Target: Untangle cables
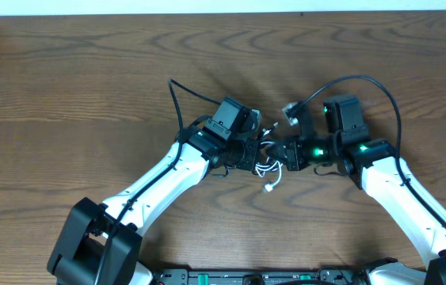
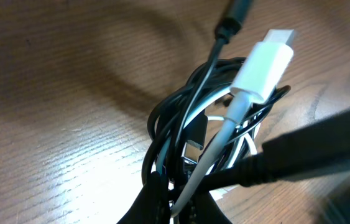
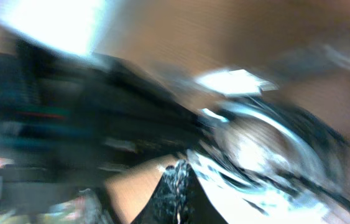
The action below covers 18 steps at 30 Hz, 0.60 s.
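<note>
Tightening is the danger: with the thin, smooth black and white cables (image 2: 193, 134) looped in a knot held above the woodgrain tabletop (image 1: 88, 95) between both arms, the left hand (image 2: 176, 200) pinching its base and the right hand (image 1: 290, 155) too blurred to tell, a straight pull could cinch loops around the blocky white plug (image 2: 265, 62).

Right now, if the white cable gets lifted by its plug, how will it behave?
Probably floppy: the white cable curves loosely through the black cable loops. Likely light, being thin, but lifting it would probably drag the black one too, since they are wound together. Its smooth plug might slip.
</note>
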Available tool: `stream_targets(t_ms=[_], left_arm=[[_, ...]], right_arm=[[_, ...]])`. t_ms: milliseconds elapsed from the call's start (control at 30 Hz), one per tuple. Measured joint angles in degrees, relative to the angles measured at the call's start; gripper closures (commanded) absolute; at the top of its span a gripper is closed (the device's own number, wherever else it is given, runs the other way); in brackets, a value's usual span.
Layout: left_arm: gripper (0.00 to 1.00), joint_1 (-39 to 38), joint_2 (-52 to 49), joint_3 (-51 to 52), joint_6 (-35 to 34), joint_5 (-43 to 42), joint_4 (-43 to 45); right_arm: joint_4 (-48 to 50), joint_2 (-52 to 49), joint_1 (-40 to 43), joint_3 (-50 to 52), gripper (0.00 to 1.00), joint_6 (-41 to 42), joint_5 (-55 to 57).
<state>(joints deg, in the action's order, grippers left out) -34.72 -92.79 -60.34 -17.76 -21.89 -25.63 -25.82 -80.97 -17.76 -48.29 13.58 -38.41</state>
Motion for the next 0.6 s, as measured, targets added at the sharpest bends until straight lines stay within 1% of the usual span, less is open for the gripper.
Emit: stream_targets(t_ms=[33,67,133,200,233,333,433,600], left_arm=[[0.93,0.0,0.0,0.0,0.0,0.0,0.0],[0.93,0.0,0.0,0.0,0.0,0.0,0.0],[0.93,0.0,0.0,0.0,0.0,0.0,0.0],[0.92,0.0,0.0,0.0,0.0,0.0,0.0],[0.93,0.0,0.0,0.0,0.0,0.0,0.0],[0.92,0.0,0.0,0.0,0.1,-0.5,0.0],[0.93,0.0,0.0,0.0,1.2,-2.5,0.0],[0.92,0.0,0.0,0.0,4.1,-7.0,0.0]], right_arm=[[-2.2,0.0,0.0,0.0,0.94,1.1,4.6],[-4.6,0.0,0.0,0.0,0.81,2.3,9.9],[-7.0,0.0,0.0,0.1,0.71,4.1,17.6],[-7.8,0.0,0.0,0.1,0.68,5.4,23.3],[-7.9,0.0,0.0,0.1,0.69,5.7,25.1],[-7.7,0.0,0.0,0.1,0.67,6.8,27.9],[-7.6,0.0,0.0,0.1,0.65,9.4,27.6],[-5.3,0.0,0.0,0.1,0.66,12.7,23.1]])
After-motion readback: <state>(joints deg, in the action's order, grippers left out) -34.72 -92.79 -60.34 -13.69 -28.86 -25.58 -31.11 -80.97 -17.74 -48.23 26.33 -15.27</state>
